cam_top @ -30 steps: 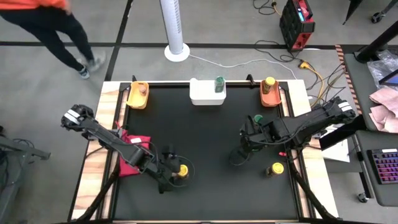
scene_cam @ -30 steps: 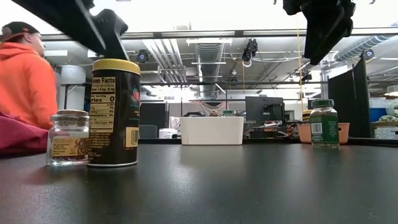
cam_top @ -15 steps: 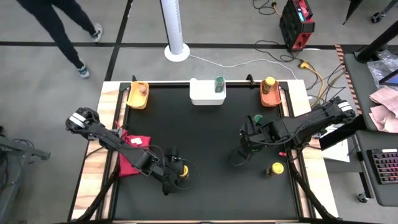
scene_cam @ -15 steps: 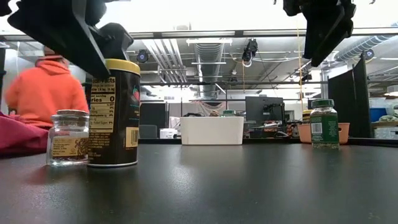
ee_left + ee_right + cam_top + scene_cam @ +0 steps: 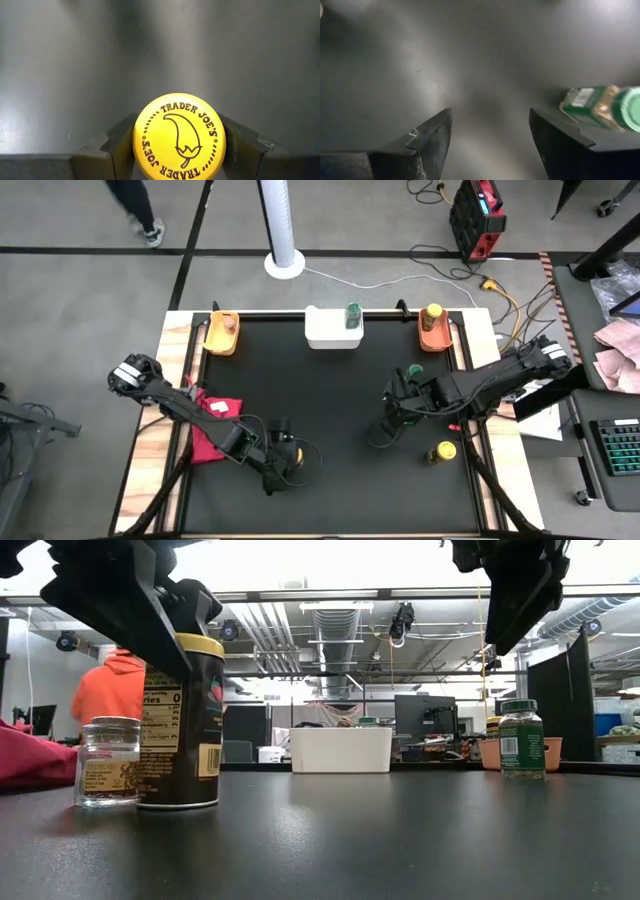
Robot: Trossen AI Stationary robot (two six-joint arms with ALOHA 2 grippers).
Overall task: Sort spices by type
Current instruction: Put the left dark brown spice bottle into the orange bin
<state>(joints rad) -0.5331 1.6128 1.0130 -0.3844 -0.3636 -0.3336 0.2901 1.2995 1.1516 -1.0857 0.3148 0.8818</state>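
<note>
From my feed: grey concrete floor [image 5: 330,220] w/ dark tape lines around the worktop [image 5: 340,400], which has a black mat and pale wood edges. White tower fan [image 5: 281,225] stands behind it, white cable trailing right toward a red/black box [image 5: 477,215] and yellow plug. Desk w/ lit keyboard [image 5: 617,448] and pink papers [image 5: 618,350] at right. Low cam: open ceiling w/ ducts [image 5: 340,625], strip lights, monitors [image 5: 425,715] in bkgd, dark partition [image 5: 560,700] at right. Person in orange hoodie [image 5: 112,690] at left; legs at floor's top edge [image 5: 135,205] overhead.
</note>
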